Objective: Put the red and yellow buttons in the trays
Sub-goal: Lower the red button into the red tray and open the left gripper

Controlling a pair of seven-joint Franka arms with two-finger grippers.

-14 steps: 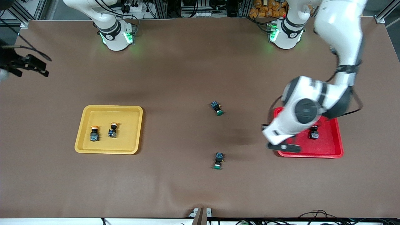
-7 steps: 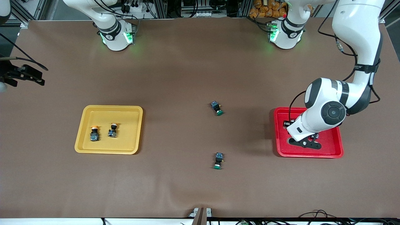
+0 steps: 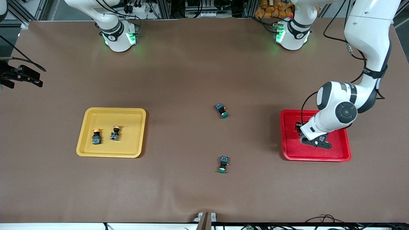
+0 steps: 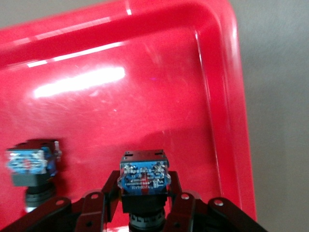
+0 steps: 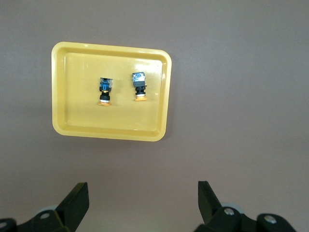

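Button (image 4: 144,175) clamped in the left gripper (image 4: 145,208) hangs over the red tray (image 3: 338,153); right gripper (image 5: 140,203) waits wide open at the table's edge.

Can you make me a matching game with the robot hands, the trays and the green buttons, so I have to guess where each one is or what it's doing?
Things:
1. left hand
2. right hand
3. yellow tray
4. green-capped buttons

Places or states:
A. on the bare table, in no tray
B. shut on a button over the red tray
C. open, empty, up in the air
D. holds two yellow-capped buttons

Pairs: 1-B, 2-C, 3-D, 4-A
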